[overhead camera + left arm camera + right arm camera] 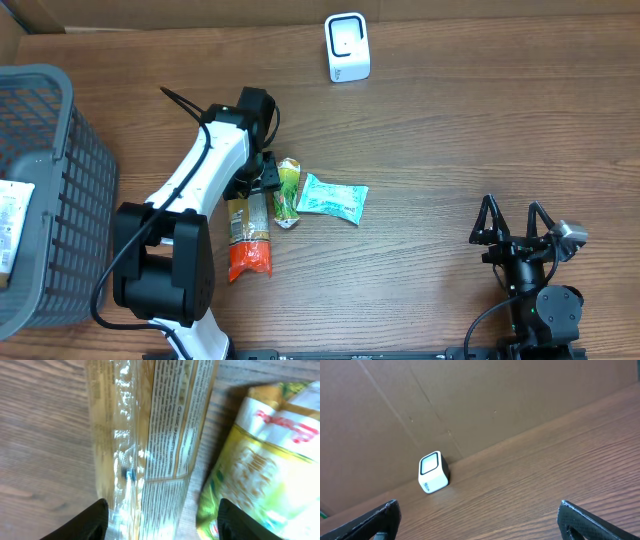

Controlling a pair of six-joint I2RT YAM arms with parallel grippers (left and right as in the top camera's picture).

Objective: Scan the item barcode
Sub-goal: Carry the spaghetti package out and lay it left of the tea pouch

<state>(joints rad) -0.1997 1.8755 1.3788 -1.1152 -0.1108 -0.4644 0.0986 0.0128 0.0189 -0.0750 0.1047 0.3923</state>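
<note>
From above, a small white box-shaped barcode scanner (347, 47) stands near the far edge of the brown wooden desk (450, 130). Three packets lie close together at mid-desk. One is a long clear plastic spaghetti packet with an orange-red end (248, 235), one a narrow green-and-yellow foil packet (288, 192) just beside it, and one a pale teal pillow packet (332, 198) to the right. None of their print can be read from this height. The left claw (258, 188) hangs over the far end of the spaghetti packet. A grey plastic mesh basket (85, 200) at the left edge holds a white printed pack (12, 225). The right claw (515, 235) sits at the near right, well apart from the packets, its fingers spread wide.

At the left wrist, the left claw (162, 522) is parted, with its black fingertips (95, 520) either side of the spaghetti packet (150, 435), which lies flat on the desk. A white label panel on the packet carries columns of fine black print (one heading seems to begin "CLASSIC"; the rest is too small). The green-and-yellow packet (265, 460) shows red lettering, too blurred to read.

At the right wrist, the right claw (479, 522) is wide and holds nothing. The scanner (434, 472) stands ahead against a brown cardboard wall (470, 400), its dark window facing the camera.
</note>
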